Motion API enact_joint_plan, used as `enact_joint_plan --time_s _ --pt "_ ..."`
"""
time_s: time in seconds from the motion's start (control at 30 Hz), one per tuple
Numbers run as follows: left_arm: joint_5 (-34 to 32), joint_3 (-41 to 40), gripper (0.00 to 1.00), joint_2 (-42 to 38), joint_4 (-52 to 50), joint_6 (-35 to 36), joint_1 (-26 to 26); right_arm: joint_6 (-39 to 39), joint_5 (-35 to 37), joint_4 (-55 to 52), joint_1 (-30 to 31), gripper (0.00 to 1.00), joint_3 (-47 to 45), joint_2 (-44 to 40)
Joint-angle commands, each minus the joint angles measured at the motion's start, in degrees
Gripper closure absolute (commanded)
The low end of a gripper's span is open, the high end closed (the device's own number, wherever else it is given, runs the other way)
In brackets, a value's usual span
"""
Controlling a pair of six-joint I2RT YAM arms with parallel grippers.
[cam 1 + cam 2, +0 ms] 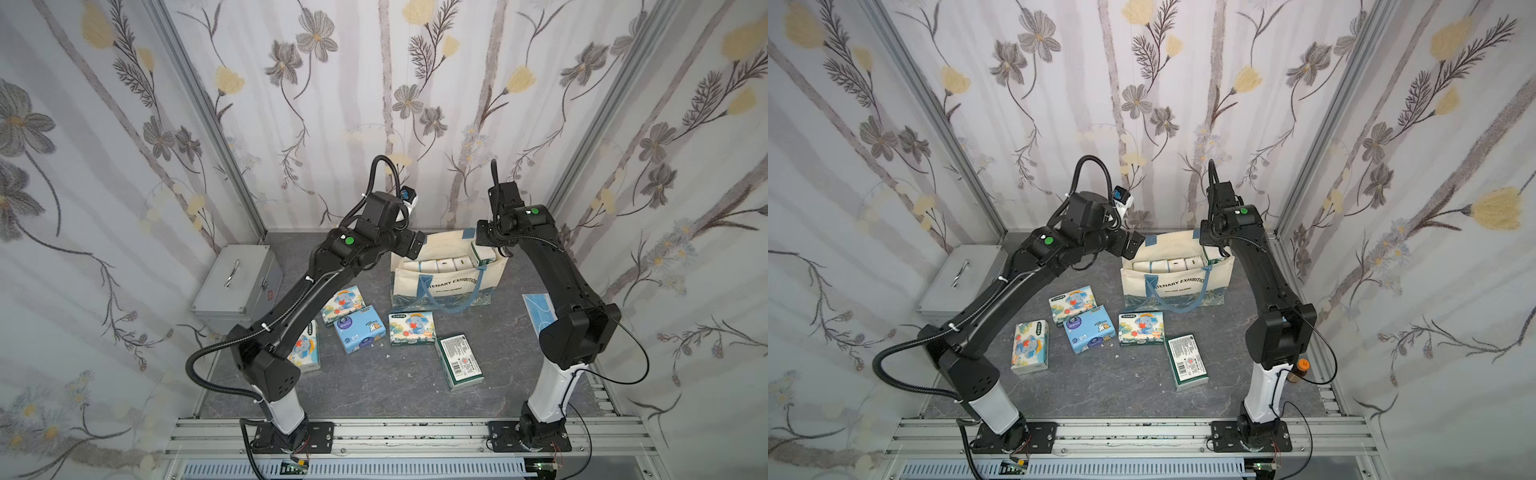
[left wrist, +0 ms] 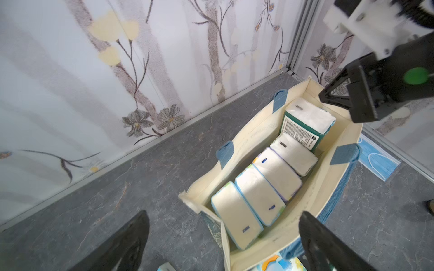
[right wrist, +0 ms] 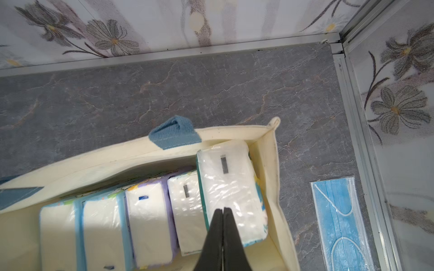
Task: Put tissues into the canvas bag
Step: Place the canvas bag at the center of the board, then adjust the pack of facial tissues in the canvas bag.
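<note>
Five tissues (image 3: 150, 218) stand in a row inside the canvas bag (image 1: 440, 286). The right wrist view shows the right gripper (image 3: 222, 211) pinched together over the green-edged pack (image 3: 230, 187) at one end of the bag; the left gripper (image 2: 223, 234) hangs spread wide over the opposite end. Both top views add five more packs (image 1: 411, 328) in front of the bag

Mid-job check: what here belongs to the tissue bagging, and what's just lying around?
Job: canvas bag; packed tissues; loose light blue pack; green-edged pack; three elephant packs.
Lying about: metal case; face mask; orange-capped bottle.
</note>
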Motion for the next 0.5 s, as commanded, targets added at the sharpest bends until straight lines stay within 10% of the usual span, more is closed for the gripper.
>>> enact_joint_plan --time_s 0.0,0.47 --pt "-1.1 -10.06 0.0 -8.72 6.45 -9.32 0.18 2.04 3.16 -3.6 0.07 1.0 1.17 4.0" --pt "3.45 -41.52 0.0 -39.91 4.25 -19.14 2.86 3.11 -0.43 -6.77 0.04 1.0 5.85 11.12"
